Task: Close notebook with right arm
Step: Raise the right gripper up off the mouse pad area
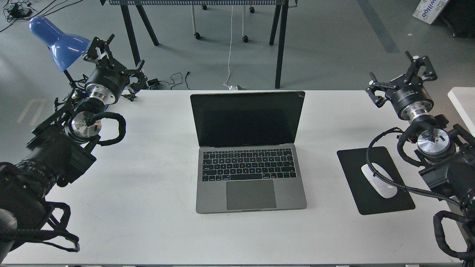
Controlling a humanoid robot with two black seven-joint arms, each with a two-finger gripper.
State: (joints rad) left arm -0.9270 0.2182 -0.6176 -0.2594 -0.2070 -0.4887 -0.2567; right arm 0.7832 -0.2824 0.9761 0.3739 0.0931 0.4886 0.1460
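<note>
The notebook [249, 174] sits in the middle of the white table [148, 193], lid raised, black screen facing me, keys and trackpad in view. My right arm [432, 141] comes in from the right edge; its gripper [421, 65] is held up past the table's far right corner, well to the right of the screen, fingers spread open and holding nothing. The left gripper [100, 46] hangs over the far left corner, beside the lamp, open and empty too.
A black mouse pad [358, 167] with a white mouse [380, 180] lies right of the notebook, partly under my right arm's cable. A blue lamp [55, 39] stands at the far left. Black table legs [280, 44] and cables are beyond the far edge.
</note>
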